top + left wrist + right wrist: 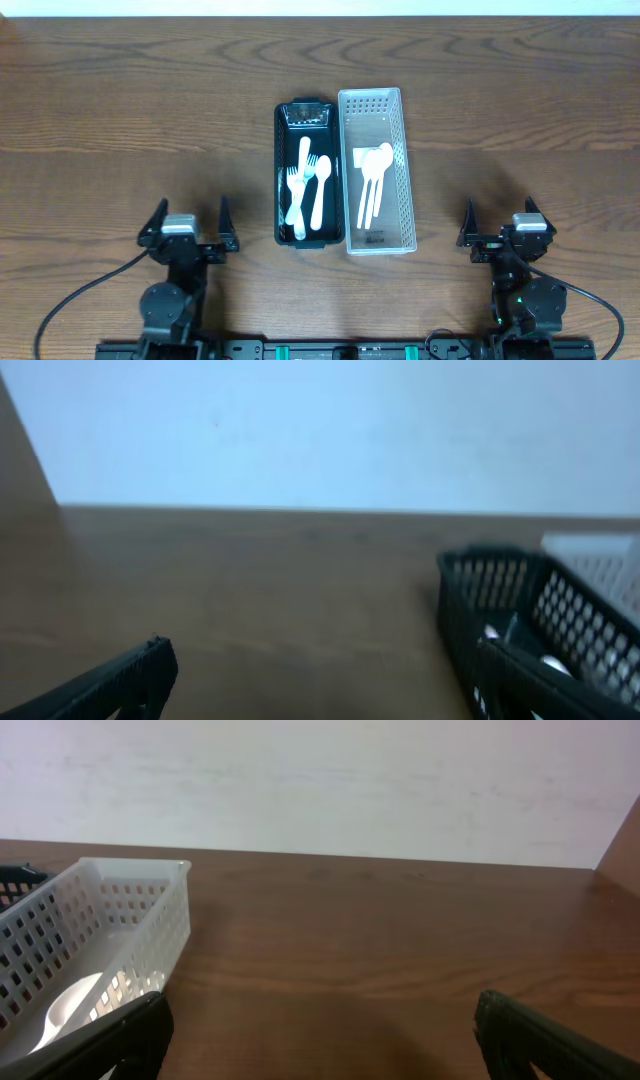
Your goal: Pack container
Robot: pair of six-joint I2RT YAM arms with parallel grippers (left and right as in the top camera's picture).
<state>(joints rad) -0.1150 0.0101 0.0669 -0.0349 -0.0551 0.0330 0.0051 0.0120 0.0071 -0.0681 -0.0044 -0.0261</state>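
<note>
The wooden table (120, 100) is carrying two long slotted baskets at its centre, side by side with walls touching. A black basket (278, 150) is sitting on the left and a white basket (410, 180) on the right. Both are lying with the long axis running away from the robot, short ends facing the arms.

The left gripper (192, 212) and right gripper (500, 215) are in the air near the front edge, well apart from the baskets. Each is keeping its jaws spread wide and gripping nothing.

White plastic cutlery (322, 167), two forks and a spoon, is lying lengthwise in the black basket, handles mostly toward the robot. More spoons (370, 190) are lying likewise in the white basket.

Judgement: these pieces are looking light, stiff and slick, so they are liable to skid. The narrow handle at mid-length is looking like the soundest place to pinch, across its width.
</note>
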